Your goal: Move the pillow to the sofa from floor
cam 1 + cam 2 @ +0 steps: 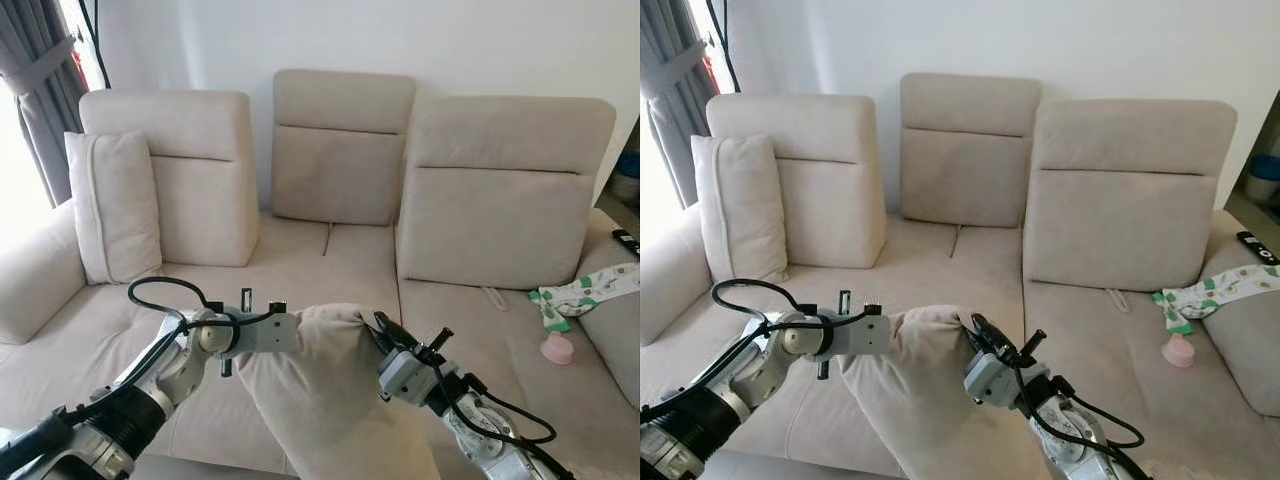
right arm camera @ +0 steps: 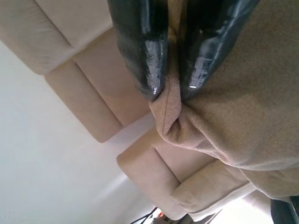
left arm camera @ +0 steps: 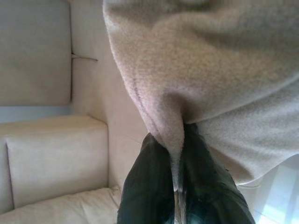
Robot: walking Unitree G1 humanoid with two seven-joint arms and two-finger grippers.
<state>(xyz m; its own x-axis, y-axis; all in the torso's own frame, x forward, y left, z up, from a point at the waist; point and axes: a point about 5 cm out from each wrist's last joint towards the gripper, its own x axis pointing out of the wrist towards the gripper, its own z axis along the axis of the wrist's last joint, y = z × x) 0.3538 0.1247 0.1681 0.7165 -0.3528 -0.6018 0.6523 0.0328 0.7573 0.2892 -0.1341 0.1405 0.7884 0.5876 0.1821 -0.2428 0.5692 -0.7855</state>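
Note:
A beige pillow (image 1: 325,390) hangs in the air in front of the beige sofa (image 1: 330,265), held up by both arms over the front edge of the seat. My left gripper (image 1: 292,330) is shut on the pillow's left top corner. My right gripper (image 1: 378,330) is shut on its right top corner. In the left wrist view the black fingers (image 3: 149,186) pinch a fold of the pillow (image 3: 224,70). In the right wrist view the black fingers (image 2: 140,51) clamp the pillow's edge (image 2: 243,112). The pillow's lower part runs out of frame.
Another beige cushion (image 1: 112,205) leans against the sofa's left back corner. A green-patterned cloth (image 1: 585,290) and a small pink object (image 1: 556,348) lie on the right seat. A dark remote (image 1: 626,240) rests on the right arm. Grey curtain (image 1: 40,90) at far left.

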